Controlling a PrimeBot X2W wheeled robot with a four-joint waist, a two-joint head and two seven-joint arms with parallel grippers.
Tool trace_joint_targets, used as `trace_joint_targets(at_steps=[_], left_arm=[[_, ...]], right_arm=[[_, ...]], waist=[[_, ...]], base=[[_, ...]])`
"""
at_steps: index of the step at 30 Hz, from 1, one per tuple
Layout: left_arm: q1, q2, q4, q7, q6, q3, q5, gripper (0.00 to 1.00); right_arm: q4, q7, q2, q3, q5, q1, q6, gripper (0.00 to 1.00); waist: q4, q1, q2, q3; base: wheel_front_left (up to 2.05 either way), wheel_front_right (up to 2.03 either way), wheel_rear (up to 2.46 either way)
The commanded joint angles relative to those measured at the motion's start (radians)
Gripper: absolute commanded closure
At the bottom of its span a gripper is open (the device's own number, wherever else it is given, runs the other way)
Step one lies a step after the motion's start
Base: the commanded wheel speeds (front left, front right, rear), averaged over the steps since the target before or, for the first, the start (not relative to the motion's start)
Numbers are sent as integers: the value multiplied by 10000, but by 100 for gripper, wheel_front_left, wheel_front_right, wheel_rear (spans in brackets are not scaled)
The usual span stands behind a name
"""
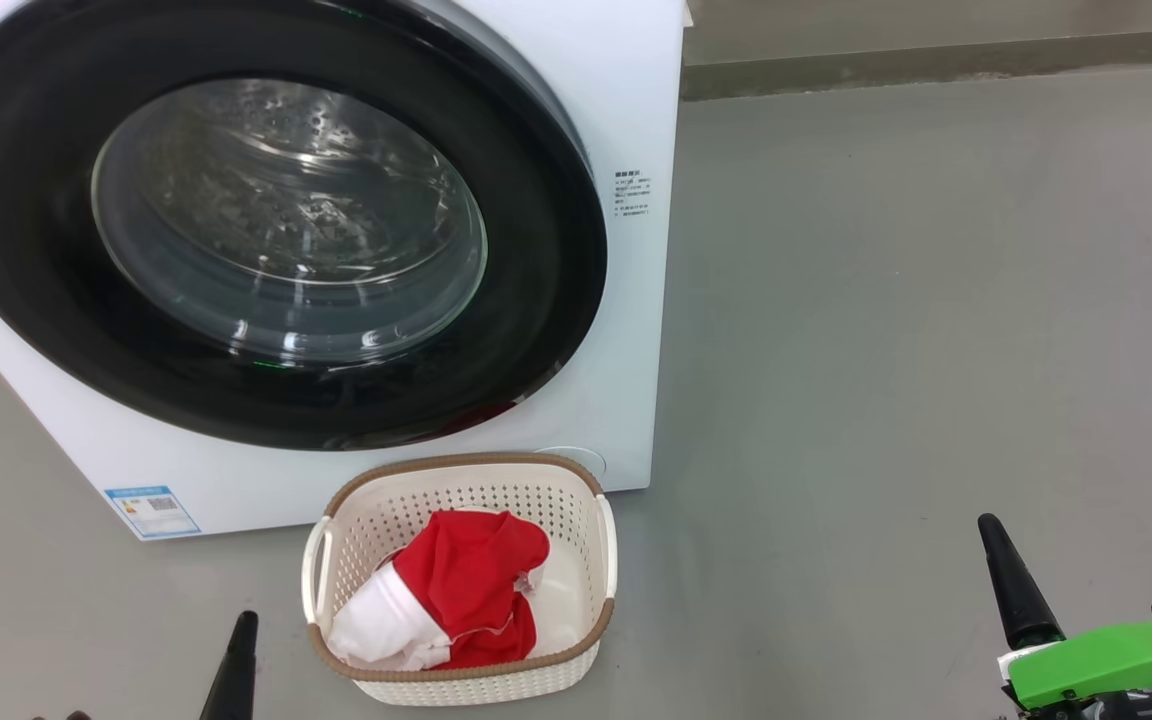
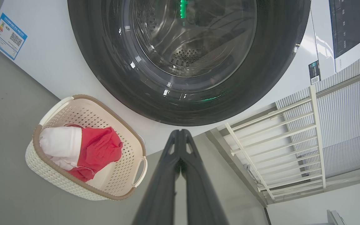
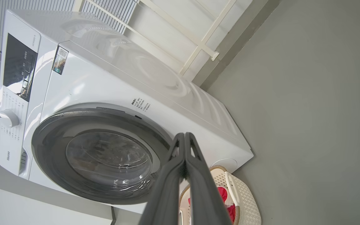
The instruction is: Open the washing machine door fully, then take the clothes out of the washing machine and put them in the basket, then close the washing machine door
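Left pincer [image 2: 180, 131] pressed closed, beside basket rim [image 1: 466, 458]

L hand [image 2: 180, 132], R hand [image 3: 184, 135]: long dark tapered fingers [image 1: 1011, 580]; green R-wrist cover [image 1: 1106, 660].

We see red-and-white fabric clothes [image 1: 471, 580] in a cream perforated plastic basket [image 1: 381, 520] before the white washing machine [image 1: 626, 330], its black-rimmed glass door [image 1: 276, 220] shut.

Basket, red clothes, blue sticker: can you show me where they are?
the basket [image 1: 476, 688], head view, on its white front wall.
the clothes [image 1: 471, 575], head view, on the middle of the red fabric.
the blue label [image 1: 152, 510], head view, on its middle.
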Motion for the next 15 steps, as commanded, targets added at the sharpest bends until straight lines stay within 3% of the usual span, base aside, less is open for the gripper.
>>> trace_joint_targets(at_steps=[1, 15], left_arm=[[-515, 87, -179, 88, -47, 281, -425, 100], [-790, 63, -106, 461, -54, 342, -1851, 100]], right_arm=[[-233, 88, -60, 68, 378, -530, -6, 100], [-187, 472, -41, -70, 1718, -743, -7, 100]], waist=[[3, -1, 0, 18], [18, -1, 0, 122]], base=[[0, 0, 0], [0, 0, 0]])
